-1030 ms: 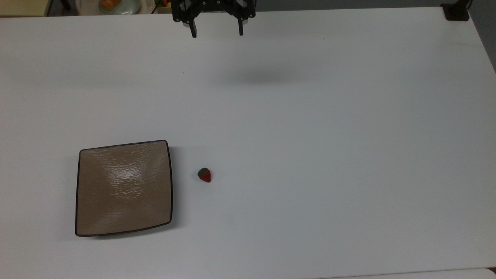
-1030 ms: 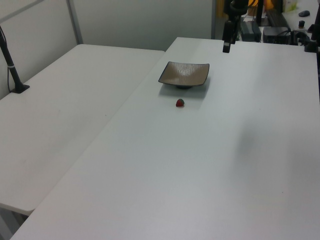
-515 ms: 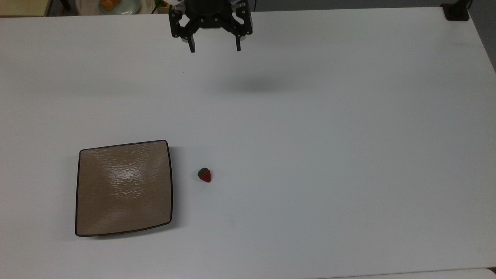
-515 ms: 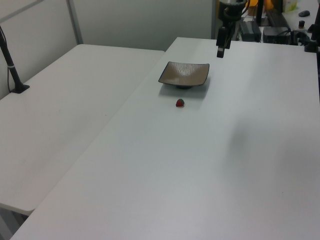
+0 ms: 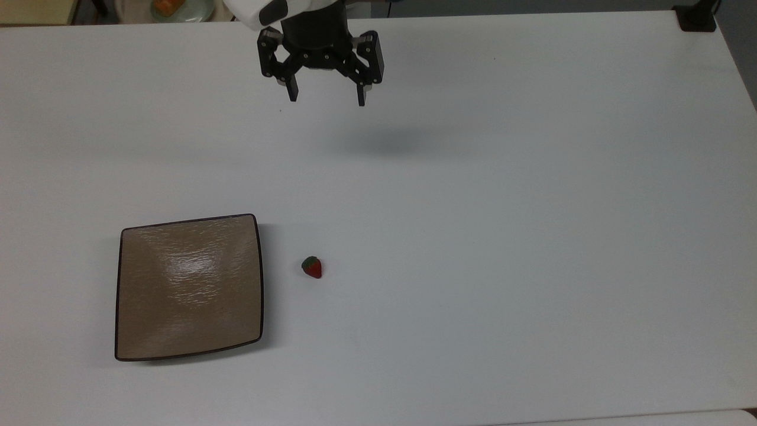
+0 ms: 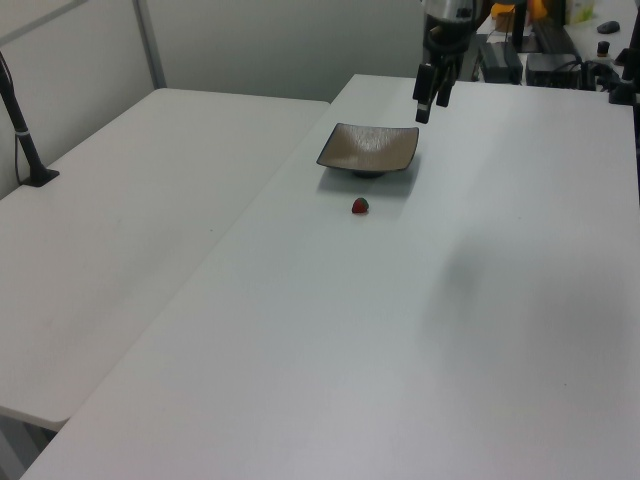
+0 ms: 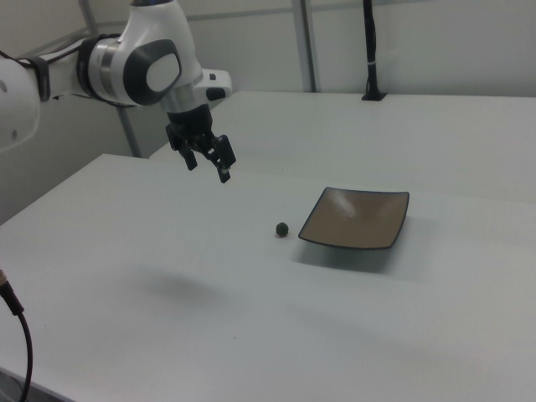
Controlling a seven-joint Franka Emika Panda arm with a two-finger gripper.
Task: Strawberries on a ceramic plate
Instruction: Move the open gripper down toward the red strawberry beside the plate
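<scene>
A small red strawberry (image 5: 311, 267) with a green cap lies on the white table, just right of the plate in the top view; it also shows in the left view (image 6: 360, 205) and the right view (image 7: 282, 229). The square tan-brown ceramic plate (image 5: 189, 286) (image 6: 370, 148) (image 7: 357, 217) has nothing on it. My gripper (image 5: 327, 97) (image 7: 208, 170) (image 6: 424, 110) hangs open and high above the table, near the top view's upper edge, far from the strawberry, with nothing between its fingers.
A round pale dish with orange food (image 5: 177, 8) sits beyond the table's far edge in the top view. A black post base (image 5: 696, 18) stands at that view's upper right corner. A second white table (image 6: 140, 190) adjoins on the left view's left.
The gripper has moved down the top view, toward the table's middle and the strawberry, staying open. The strawberry and plate have not moved.
</scene>
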